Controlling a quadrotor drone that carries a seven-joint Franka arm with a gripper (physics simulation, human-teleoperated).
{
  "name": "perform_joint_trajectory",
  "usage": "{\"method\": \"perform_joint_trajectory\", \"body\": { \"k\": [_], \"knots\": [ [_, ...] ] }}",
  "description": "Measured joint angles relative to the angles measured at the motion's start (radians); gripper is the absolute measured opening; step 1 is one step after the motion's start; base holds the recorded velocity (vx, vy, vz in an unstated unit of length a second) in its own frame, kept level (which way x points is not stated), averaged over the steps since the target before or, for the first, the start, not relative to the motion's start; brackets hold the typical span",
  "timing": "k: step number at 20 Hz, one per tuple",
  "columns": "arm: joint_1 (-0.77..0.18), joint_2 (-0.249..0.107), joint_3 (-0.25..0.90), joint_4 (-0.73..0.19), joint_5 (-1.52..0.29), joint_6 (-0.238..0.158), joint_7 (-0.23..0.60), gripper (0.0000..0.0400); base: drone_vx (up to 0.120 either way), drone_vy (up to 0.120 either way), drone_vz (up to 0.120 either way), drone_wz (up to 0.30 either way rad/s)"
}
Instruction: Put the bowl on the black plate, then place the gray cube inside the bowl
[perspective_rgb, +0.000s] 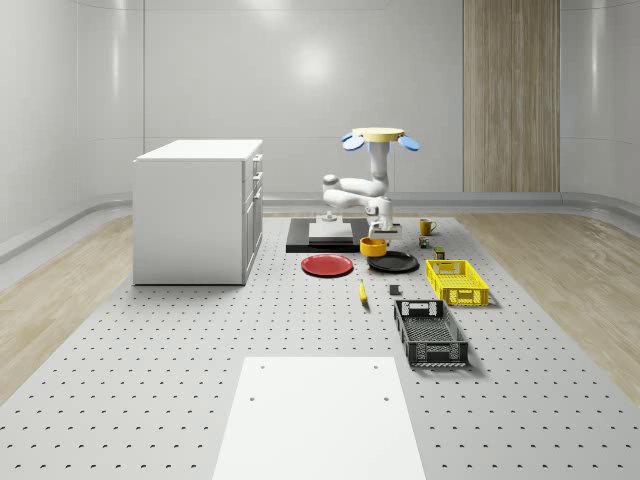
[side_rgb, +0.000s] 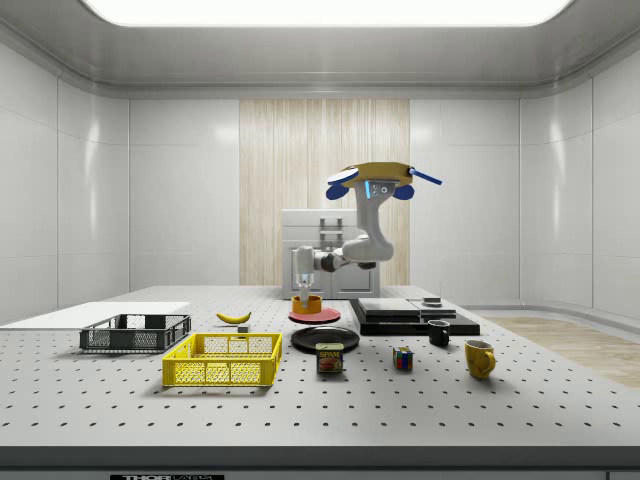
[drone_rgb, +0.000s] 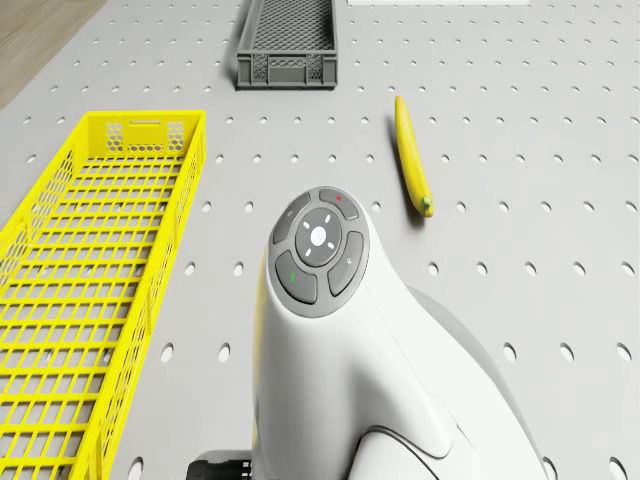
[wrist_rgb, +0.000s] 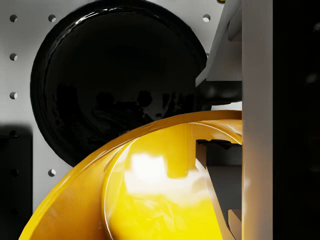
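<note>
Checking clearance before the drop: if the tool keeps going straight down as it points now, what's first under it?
The tool grips the yellow bowl by its rim. Straight on lies the black plate, though the bowl looks partly off its edge; depth is unclear.

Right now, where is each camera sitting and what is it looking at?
Whole-scene view: high, off the robot, looking down the table; shows the drone hovering, arm hanging down.
Side view: beside the table, level; drone, arm and gripper at the bowl.
Drone view: on the drone, facing down; shows the arm.
Wrist view: along the gripper; finger in the bowl.
Shared: wrist and whole-scene views show the black plate.
</note>
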Motion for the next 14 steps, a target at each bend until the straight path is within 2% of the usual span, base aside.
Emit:
{"method": "perform_joint_trajectory", "body": {
  "k": [8, 10, 14],
  "knots": [
    [-0.001, -0.003, 0.000, 0.000, 0.001, 0.002, 0.000, 0.0100, -0.115, 0.120, 0.000, 0.000],
    [-0.001, -0.003, 0.000, 0.000, 0.001, 0.003, 0.001, 0.0100, 0.000, 0.120, 0.000, 0.000],
    [-0.001, -0.004, 0.001, 0.000, 0.002, 0.004, 0.001, 0.0100, 0.000, 0.120, -0.110, 0.000]
  ]
}}
